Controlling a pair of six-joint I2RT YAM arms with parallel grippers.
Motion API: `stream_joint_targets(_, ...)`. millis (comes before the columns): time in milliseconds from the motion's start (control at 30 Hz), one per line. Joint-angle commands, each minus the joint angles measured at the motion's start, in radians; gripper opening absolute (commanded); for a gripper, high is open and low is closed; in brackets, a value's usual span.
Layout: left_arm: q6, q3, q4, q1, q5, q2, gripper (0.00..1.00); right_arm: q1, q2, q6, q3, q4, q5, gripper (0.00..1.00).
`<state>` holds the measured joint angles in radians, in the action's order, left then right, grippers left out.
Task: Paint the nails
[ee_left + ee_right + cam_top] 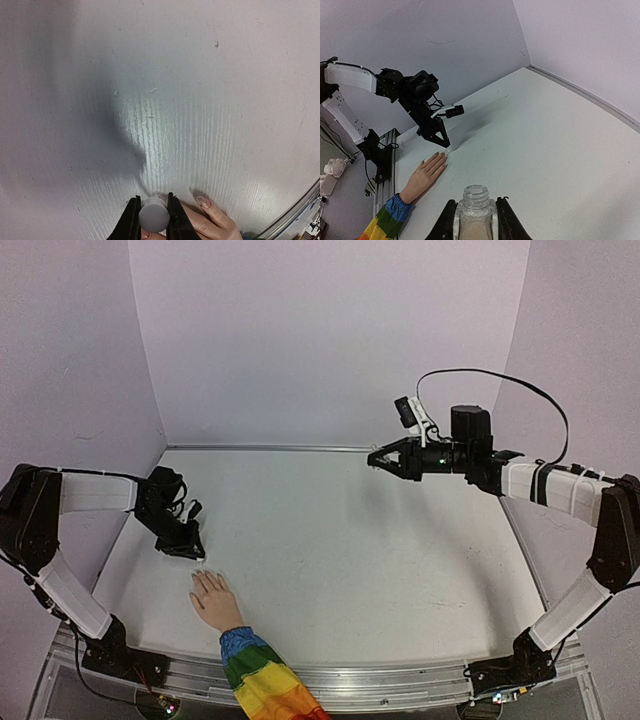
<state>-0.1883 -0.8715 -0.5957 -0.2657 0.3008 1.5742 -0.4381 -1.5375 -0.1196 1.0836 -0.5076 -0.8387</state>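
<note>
1. My left jaws are closed on a small white cap (pixel 154 214), pinching it from both sides; they point down at the desk (pixel 350 540), low over the fingertips of the mannequin hand (pixel 212 598).
2. The hand lies flat, palm down, near the desk's front left edge, its fingers pointing away from the arm bases; a rainbow-striped sleeve (pixel 262 675) covers its wrist.
3. The nails (pixel 203 202) tip those fingers; in the left wrist view one pale, glossy nail shows just right of the cap; the others are hidden behind my jaws or out of frame; whether anything under the cap touches a nail I cannot tell.
4. My right jaws are clamped around a clear bottle (pixel 476 200) with its mouth uncapped; they hang raised off the desk on the far right side, well apart from the hand.
</note>
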Motion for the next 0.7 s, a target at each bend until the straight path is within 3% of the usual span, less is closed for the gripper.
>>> stream_joint_targets(0,0.000,-0.059,-0.017,-0.004,0.000,-0.099,0.00,0.004,0.019,-0.012,0.016,-0.070,-0.040,0.00)
stream_joint_targets(267,-0.010,-0.073,-0.045,-0.005,0.036,-0.142,0.00,0.003,0.042,-0.022,-0.005,-0.089,-0.042,0.00)
stream_joint_targets(667,-0.023,-0.058,-0.041,-0.029,0.024,-0.068,0.00,0.004,0.056,-0.026,-0.016,-0.096,-0.037,0.00)
